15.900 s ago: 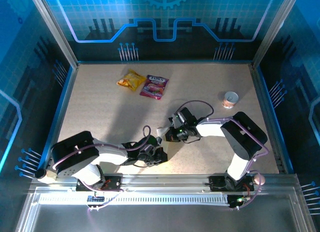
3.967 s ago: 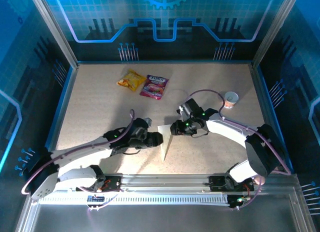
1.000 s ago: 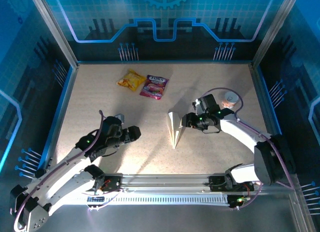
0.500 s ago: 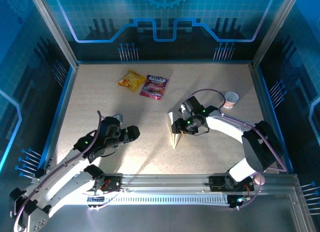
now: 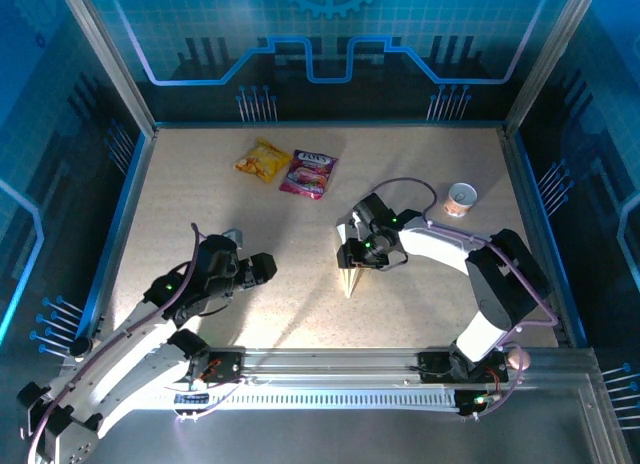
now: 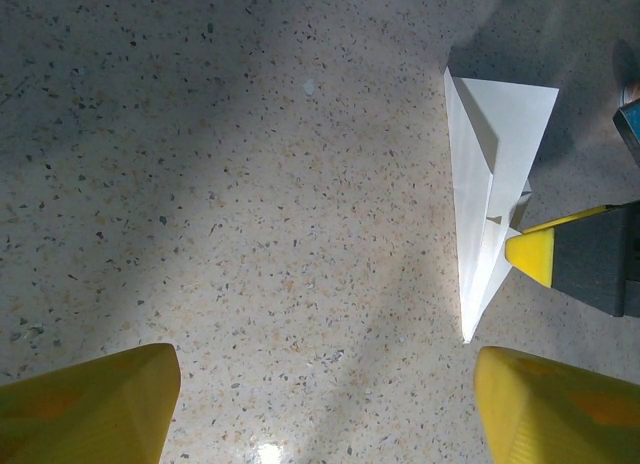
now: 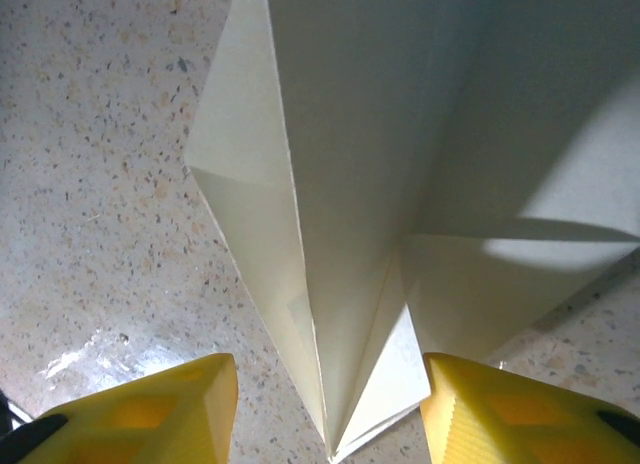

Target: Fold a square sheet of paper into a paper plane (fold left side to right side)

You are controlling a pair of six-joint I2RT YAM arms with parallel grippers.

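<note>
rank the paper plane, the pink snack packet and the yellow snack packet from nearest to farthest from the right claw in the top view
1. paper plane: right at the right claw, between its fingers.
2. pink snack packet: toward the back of the table, slightly left of the claw.
3. yellow snack packet: also at the back, further left, beside the pink one.
</note>
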